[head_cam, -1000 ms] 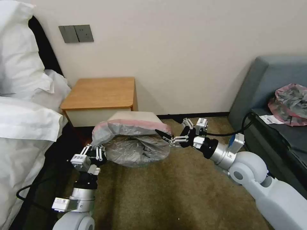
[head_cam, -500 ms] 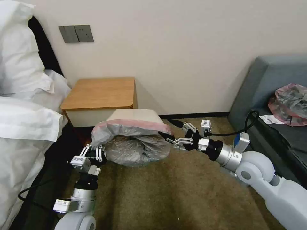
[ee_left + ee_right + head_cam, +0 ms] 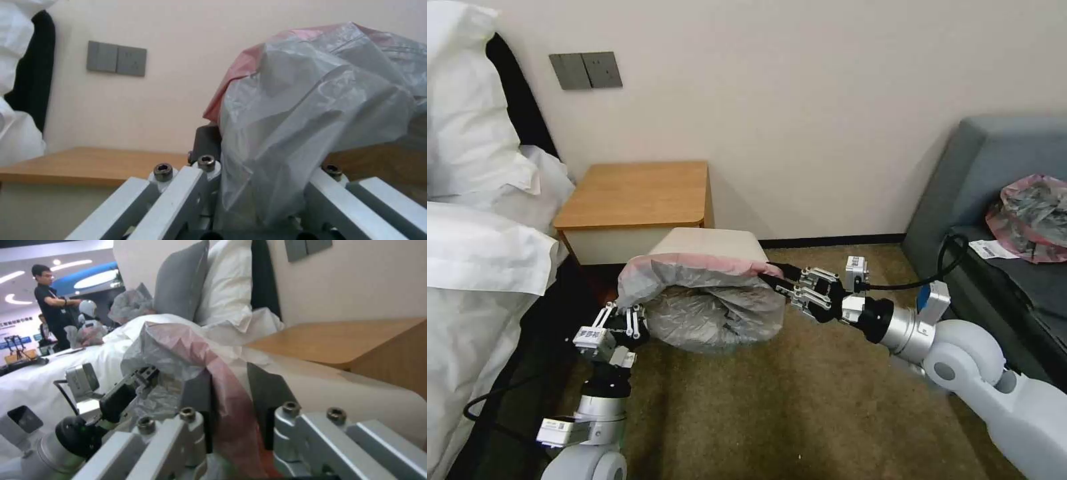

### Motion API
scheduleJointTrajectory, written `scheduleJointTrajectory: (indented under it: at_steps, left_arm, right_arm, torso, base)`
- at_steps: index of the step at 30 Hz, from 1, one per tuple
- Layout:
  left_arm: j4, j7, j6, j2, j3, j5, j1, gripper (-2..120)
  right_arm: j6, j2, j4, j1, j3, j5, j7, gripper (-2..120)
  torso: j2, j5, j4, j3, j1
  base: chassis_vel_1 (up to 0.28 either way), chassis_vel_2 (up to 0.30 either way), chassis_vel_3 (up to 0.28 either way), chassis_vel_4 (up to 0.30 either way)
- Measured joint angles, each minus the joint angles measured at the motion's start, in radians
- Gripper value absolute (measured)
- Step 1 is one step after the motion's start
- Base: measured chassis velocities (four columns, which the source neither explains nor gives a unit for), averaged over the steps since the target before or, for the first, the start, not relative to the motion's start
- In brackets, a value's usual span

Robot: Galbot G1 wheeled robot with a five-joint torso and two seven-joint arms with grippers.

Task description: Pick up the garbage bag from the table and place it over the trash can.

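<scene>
Closing back onto the pink rim, the right pincer (image 3: 782, 280) regrips the garbage bag (image 3: 707, 300) it had released; the left pincer (image 3: 620, 320) keeps its pinch, stretching the bag's mouth over the trash can (image 3: 710, 240) right of the worktop (image 3: 634, 193).

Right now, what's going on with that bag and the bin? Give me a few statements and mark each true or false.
1. The garbage bag lies on the table. False: it is draped over the trash can on the floor.
2. The right gripper pinches the bag's pink rim. True.
3. The left gripper is open and away from the bag. False: it grips the bag's other side.
4. A second bag lies on the sofa. True.
</scene>
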State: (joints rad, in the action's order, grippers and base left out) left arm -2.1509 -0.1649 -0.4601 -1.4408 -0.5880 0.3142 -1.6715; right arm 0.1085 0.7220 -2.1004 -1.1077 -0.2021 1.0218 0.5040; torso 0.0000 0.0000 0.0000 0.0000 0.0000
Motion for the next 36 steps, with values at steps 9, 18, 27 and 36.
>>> scheduleJointTrajectory:
  at_steps: [9,18,27,36]
  left_arm:
    - [-0.004,0.002,0.006,0.000,0.006,-0.005,-0.003,8]
    - [-0.005,0.031,0.053,-0.003,0.009,-0.049,-0.008,7]
    - [-0.008,0.030,0.062,-0.005,0.019,-0.055,-0.006,7]
    - [-0.009,0.026,0.062,-0.008,0.020,-0.056,-0.007,7]
  right_arm:
    - [-0.008,0.017,-0.003,0.006,-0.003,0.000,-0.004,15]
    - [-0.041,0.028,-0.021,0.006,0.004,-0.066,0.021,14]
    - [-0.048,0.042,-0.005,0.010,0.013,-0.078,0.030,27]
    - [-0.044,0.050,0.002,0.014,0.018,-0.078,0.032,54]
  torso:
    - [0.000,0.0000,0.0000,0.000,0.000]
    - [0.000,0.0000,0.0000,0.000,0.000]
    - [0.000,0.0000,0.0000,0.000,0.000]
    - [0.000,0.0000,0.0001,0.000,0.000]
  base:
    - [0.000,0.000,0.000,0.000]
    - [0.000,0.000,0.000,0.000]
    - [0.000,0.000,0.000,0.000]
    - [0.000,0.000,0.000,0.000]
